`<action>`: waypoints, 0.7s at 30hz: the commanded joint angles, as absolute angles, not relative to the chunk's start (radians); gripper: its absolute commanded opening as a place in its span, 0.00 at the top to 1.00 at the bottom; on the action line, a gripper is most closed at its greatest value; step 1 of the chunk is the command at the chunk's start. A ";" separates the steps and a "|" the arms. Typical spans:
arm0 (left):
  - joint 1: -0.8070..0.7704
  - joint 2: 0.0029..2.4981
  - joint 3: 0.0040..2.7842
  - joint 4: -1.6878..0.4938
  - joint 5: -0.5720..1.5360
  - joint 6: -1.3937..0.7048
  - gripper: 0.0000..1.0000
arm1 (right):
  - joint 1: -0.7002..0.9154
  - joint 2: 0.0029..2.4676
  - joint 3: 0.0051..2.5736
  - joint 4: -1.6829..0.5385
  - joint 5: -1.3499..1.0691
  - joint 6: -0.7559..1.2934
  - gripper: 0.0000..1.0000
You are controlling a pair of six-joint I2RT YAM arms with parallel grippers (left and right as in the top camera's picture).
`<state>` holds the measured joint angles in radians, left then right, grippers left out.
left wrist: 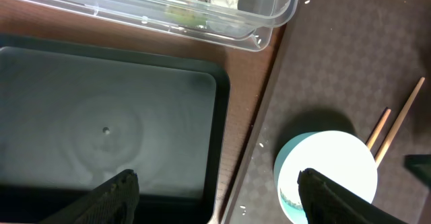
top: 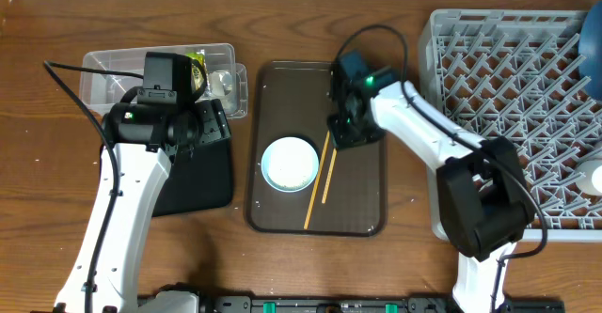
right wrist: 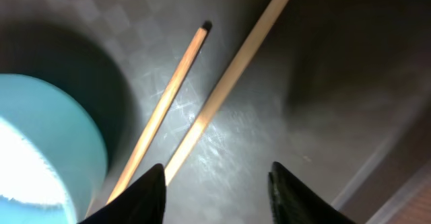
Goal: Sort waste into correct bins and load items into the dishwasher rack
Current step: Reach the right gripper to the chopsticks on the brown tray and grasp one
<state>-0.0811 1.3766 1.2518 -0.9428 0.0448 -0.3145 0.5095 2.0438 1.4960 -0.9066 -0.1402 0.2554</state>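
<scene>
The chopsticks [right wrist: 176, 83] lie just beneath the right end effector [right wrist: 214, 183], jaws parted.

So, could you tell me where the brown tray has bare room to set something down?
Bare: the far end of the brown tray, beyond the bowl, and its near right corner beside the chopsticks. Crowded around the right claw.

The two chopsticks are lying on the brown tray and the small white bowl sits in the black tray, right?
Not quite: the small white bowl sits on the brown tray beside the chopsticks, not in the black tray. The overhead view shows it.
</scene>
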 commanded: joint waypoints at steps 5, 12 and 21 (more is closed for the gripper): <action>-0.077 1.379 1.251 -0.949 0.033 -0.316 0.21 | 0.558 2.049 1.413 -0.810 -0.086 0.347 0.55; -0.077 1.379 1.251 -0.950 0.033 -0.315 0.21 | 0.599 2.049 1.395 -0.815 0.058 0.382 0.64; -0.077 1.379 1.251 -0.950 0.033 -0.315 0.21 | 0.603 2.049 1.395 -0.843 0.071 0.389 0.87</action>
